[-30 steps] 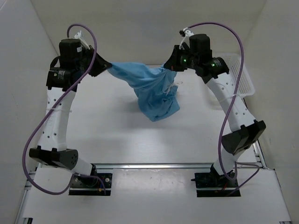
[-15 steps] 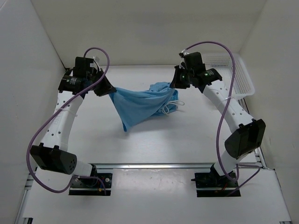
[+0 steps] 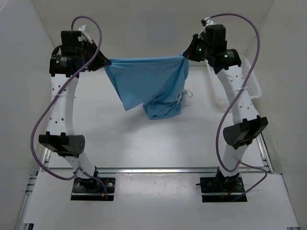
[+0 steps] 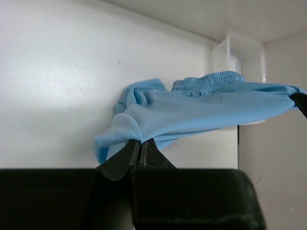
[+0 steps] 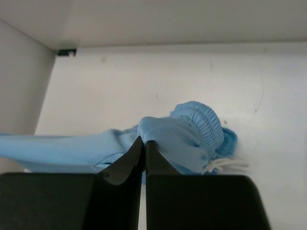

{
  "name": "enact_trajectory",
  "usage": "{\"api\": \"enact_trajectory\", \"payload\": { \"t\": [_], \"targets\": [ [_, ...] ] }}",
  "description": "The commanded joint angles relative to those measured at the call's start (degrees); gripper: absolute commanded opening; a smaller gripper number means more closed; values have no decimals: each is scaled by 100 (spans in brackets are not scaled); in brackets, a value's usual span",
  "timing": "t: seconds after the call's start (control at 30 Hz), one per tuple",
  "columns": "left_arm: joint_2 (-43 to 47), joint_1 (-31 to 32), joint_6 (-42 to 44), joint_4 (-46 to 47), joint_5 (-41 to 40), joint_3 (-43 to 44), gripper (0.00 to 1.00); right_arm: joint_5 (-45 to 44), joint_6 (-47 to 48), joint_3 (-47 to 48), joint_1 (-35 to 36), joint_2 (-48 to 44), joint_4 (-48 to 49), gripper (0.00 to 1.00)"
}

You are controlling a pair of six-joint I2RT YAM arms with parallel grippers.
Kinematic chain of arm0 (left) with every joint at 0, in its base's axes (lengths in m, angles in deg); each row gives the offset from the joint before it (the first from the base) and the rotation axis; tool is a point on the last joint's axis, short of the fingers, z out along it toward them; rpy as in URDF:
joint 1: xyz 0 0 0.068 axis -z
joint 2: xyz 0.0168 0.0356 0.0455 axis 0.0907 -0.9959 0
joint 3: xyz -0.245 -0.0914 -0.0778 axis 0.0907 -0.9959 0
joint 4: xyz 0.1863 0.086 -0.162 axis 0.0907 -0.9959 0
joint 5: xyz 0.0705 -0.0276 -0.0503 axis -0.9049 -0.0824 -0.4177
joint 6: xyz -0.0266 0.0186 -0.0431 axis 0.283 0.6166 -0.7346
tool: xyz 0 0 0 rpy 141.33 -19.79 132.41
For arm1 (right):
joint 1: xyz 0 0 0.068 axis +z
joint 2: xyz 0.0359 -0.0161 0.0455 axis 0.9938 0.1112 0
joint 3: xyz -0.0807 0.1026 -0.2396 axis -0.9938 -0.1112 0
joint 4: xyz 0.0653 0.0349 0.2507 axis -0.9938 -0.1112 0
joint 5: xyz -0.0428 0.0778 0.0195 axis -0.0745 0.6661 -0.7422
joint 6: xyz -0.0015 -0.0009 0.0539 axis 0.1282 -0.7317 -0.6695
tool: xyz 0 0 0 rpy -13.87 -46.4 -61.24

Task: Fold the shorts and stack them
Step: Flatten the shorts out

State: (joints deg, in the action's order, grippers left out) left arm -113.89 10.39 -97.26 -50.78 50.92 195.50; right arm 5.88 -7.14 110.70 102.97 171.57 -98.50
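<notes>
Blue shorts [image 3: 148, 86] droop at 6 o'clock toward the desk [image 3: 120, 143]. Farther back, their top edge is pulled taut. Left fingers [image 4: 122, 160] at 9 o'clock and right fingers [image 5: 125, 163] at 3 o'clock each pinch a corner tight, likely spreading the cloth for folding.

**White booth around a white tabletop**

A matte white table [image 3: 144, 143] fills the middle of the top view. It is boxed in by a plain left wall [image 3: 19, 72], back wall [image 3: 144, 24] and right wall [image 3: 288, 72]. A silver rail [image 3: 158, 169] crosses the lower frame. A white mesh basket [image 3: 255, 87] sits at the right edge. The light is soft and even.
</notes>
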Motion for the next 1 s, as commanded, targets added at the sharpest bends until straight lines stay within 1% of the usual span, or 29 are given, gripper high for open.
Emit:
{"api": "enact_trajectory", "payload": {
  "t": [0.0, 0.03, 0.07, 0.1, 0.17, 0.2, 0.23, 0.27, 0.3, 0.33, 0.37, 0.4, 0.43, 0.47, 0.5, 0.53, 0.57, 0.6, 0.63, 0.67, 0.7, 0.73, 0.77, 0.8, 0.83, 0.87, 0.9, 0.93, 0.97],
  "targets": [
    [-178, -343, 190, -452, 295, 1278, 10, 281, 75, 1083, -230, 108, -2, 0],
    [-178, -396, 138, -399, 401, 1282, 10, 334, 75, 1086, -283, 108, -2, 0],
    [5, -474, 85, -190, 481, 1047, 10, 335, 75, 1086, -283, -5, 59, 0],
    [111, -475, 84, -118, 603, 914, 10, 413, 75, 895, -283, -128, 112, 0],
    [462, -475, 84, -65, 604, 590, 10, 466, 127, 35, -283, -681, 243, 0],
    [603, -475, 145, -13, 604, 170, 10, 362, 206, -369, -283, -935, 296, 0],
    [770, -414, 146, -12, 657, -121, 10, 283, 207, -1373, -231, -1503, 375, 0],
    [963, -414, 207, -12, 657, -463, 10, 221, 207, -1940, -230, -1831, 463, 0],
    [1435, -344, 207, 75, 657, -867, 10, 220, 102, -2564, -178, -2182, 699, 0],
    [1701, -256, 207, 276, 657, -1802, 10, 151, 32, -3205, -178, -2908, 823, 0],
    [1964, -255, 207, 374, 657, -2325, 10, -111, -91, -4473, -12, -3290, 920, 4],
    [2472, -177, 155, 444, 657, -2852, 10, -192, -370, -5095, 68, -3650, 1060, 17],
    [2703, -176, 155, 497, 657, -3936, 21, -262, -504, -5658, 147, -4271, 1062, 40],
    [2905, -176, 85, 619, 657, -4504, 40, -341, -644, -6638, 348, -4556, 1062, 80],
    [3160, -176, 84, 690, 657, -5032, 61, -429, -976, -7074, 437, -4794, 957, 88],
    [3162, -176, -55, 743, 718, -5864, 84, -639, -1128, -7462, 577, -5170, 886, 95],
    [3162, -176, -56, 744, 771, -6150, 88, -771, -1294, -7761, 578, -5331, 790, 99],
    [3162, -176, -143, 874, 771, -6371, 92, -895, -1566, -8156, 578, -5559, 676, 99],
    [3162, -176, -196, 876, 771, -6512, 94, -1000, -1656, -8256, 578, -5639, 605, 99],
    [3162, -176, -249, 928, 667, -6609, 94, -1123, -1717, -8257, 578, -5692, 535, 99],
    [3162, -176, -310, 928, 570, -6610, 94, -1394, -1718, -8257, 578, -5693, 534, 95],
    [3162, -176, -311, 928, 482, -6663, 94, -1475, -1718, -8187, 578, -5693, 534, 88],
    [3110, -176, -363, 928, 429, -6663, 89, -1546, -1640, -8099, 578, -5554, 534, 77],
    [3110, -176, -364, 928, 359, -6750, 80, -1546, -1552, -7863, 578, -5204, 534, 58],
    [3031, -176, -416, 928, 358, -6821, 76, -1546, -1351, -7748, 578, -4983, 534, 50],
    [3030, -176, -530, 928, 297, -7065, 76, -1416, -1279, -7642, 630, -4755, 534, 47],
    [2961, -124, -531, 1007, 297, -7233, 76, -1319, -1200, -7450, 631, -4274, 534, 49],
    [2908, -124, -626, 1060, 297, -7408, 84, -1205, -1060, -7361, 683, -4034, 595, 55],
    [2907, -124, -706, 1121, 297, -7584, 89, -1116, -989, -7264, 745, -3588, 709, 66]
  ]
}}
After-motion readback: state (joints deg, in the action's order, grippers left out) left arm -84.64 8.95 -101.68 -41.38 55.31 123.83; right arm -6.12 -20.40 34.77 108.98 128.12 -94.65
